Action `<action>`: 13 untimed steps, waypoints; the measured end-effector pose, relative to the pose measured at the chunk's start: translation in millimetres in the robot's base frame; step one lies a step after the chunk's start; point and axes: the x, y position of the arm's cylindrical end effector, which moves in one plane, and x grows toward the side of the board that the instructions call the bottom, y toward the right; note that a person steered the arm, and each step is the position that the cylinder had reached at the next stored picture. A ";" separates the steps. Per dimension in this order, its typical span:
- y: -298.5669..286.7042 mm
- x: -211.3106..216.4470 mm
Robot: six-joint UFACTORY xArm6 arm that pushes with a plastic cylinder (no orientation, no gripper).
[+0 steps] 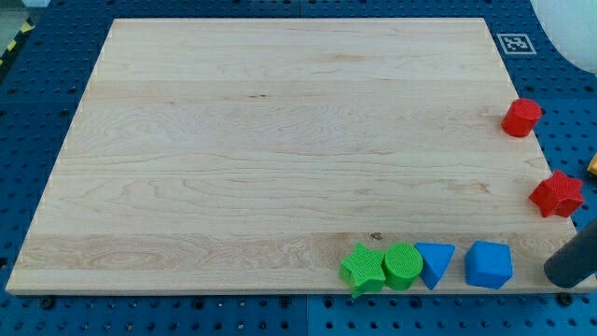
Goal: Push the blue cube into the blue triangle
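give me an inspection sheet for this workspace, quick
surface: wooden board, mostly bare
job's things: blue cube near the view's bottom right, small gap to blue triangle on its left
clutter: green star, green cylinder, red cylinder, red star
grippers: my tip, right of the blue cube, not touching
cables: nothing seen
surroundings: blue perforated base, marker tag

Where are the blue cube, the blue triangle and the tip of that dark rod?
blue cube [489,264]: camera view, on its front face.
blue triangle [435,262]: camera view, middle of its top face.
my tip [563,272]: camera view, rod's lower end, right of the blue cube, apart from it.
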 end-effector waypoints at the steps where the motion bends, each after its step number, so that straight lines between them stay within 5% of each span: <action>1: -1.7 0.5; 13: -40.2 0.7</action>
